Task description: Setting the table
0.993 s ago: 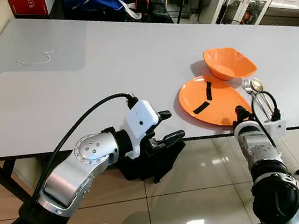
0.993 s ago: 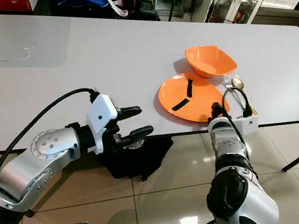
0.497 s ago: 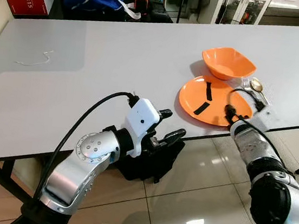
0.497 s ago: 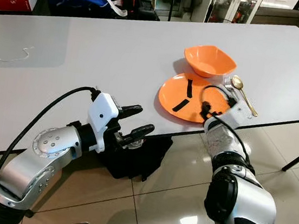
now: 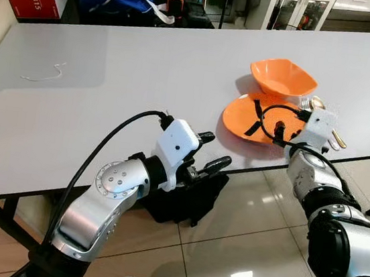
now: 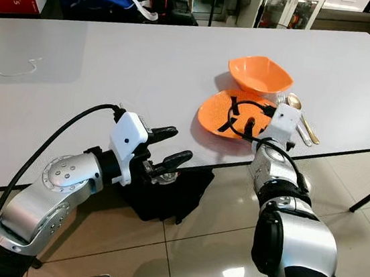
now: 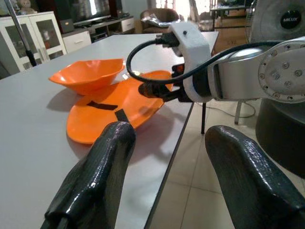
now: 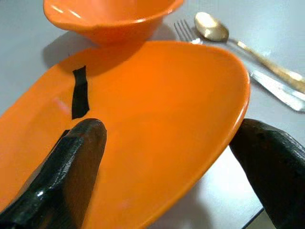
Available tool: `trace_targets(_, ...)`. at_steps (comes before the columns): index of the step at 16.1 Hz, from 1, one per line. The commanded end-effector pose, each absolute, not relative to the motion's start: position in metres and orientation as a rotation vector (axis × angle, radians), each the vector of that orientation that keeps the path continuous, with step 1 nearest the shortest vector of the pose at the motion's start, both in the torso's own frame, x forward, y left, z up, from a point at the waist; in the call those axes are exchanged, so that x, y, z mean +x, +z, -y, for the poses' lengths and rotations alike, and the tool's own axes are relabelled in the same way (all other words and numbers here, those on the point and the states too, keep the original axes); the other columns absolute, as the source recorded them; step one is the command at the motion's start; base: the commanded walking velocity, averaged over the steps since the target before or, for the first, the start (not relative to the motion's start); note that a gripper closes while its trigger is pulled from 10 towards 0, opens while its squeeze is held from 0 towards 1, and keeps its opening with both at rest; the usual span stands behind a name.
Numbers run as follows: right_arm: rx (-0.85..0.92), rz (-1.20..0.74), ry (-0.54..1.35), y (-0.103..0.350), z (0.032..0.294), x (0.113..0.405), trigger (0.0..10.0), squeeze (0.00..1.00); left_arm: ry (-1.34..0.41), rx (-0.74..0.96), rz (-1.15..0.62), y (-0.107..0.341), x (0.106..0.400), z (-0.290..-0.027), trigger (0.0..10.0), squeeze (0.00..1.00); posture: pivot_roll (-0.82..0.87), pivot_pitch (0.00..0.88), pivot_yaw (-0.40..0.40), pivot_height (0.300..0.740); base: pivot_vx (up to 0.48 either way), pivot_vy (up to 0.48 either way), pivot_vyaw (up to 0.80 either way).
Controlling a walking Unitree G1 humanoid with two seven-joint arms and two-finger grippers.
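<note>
Plate (image 5: 261, 119), one, lies at the counter's (image 5: 110, 89) near edge under the right gripper (image 8: 167, 162), whose wide jaws straddle its rim, while one bowl (image 5: 283, 77), one fork (image 8: 267, 81) and one spoon (image 8: 224, 36) sit just beyond and the left gripper (image 5: 206, 155), jaws wide, hovers well apart.

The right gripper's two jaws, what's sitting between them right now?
The near edge of the orange plate lies between the open jaws of the right gripper, clearest in the right wrist view. The bowl sits beyond it.
</note>
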State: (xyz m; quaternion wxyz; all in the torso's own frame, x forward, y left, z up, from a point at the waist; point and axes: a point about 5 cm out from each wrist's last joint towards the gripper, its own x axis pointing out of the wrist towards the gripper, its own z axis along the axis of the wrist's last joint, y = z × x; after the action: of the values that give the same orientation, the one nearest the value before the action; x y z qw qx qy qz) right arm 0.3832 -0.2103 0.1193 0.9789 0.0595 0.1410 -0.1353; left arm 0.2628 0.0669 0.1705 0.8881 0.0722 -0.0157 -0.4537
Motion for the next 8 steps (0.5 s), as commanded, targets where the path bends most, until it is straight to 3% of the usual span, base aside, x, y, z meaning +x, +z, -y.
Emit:
trace_targets(1,0.09,-0.255,-0.279,0.128,0.211,0.387,10.0,0.0,-0.951,0.168,0.05,0.175,0.266,-0.066,10.0,0.0,0.13,0.0,0.009,0.74,0.0,0.0,0.0)
trace_targets(8,0.177,-0.34,-0.313,0.112,0.213,0.38,10.0,0.0,-0.967,0.178,0.053,0.176,0.268,-0.065,10.0,0.0,0.13,0.0,0.021,0.74,0.0,0.0,0.0)
